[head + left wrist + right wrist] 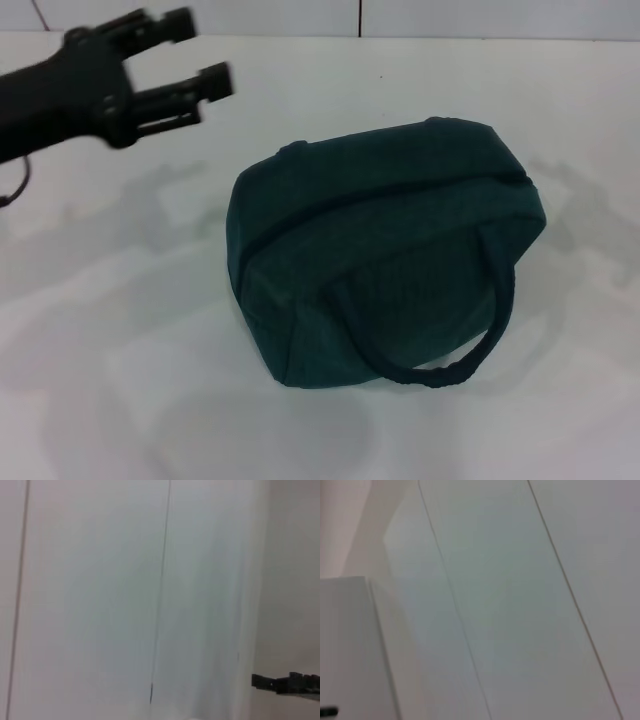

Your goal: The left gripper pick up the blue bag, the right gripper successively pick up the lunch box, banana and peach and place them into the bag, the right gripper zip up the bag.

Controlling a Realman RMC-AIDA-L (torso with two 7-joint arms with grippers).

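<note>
Hovering left gripper (pixel 205 55), fingers apart, up-left of bag (pixel 380 250); bag lying zipped, bulging; lunch box, fruit not showing.

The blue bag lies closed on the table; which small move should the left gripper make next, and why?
Probably withdraw and park. The blue bag looks zipped shut on the table, no loose food shows, and the left gripper hangs open and empty, apart from it.

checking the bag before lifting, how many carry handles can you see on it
1 for sure: a handle looped over the bag's near side. A small bump at the far edge may be a second.
</note>
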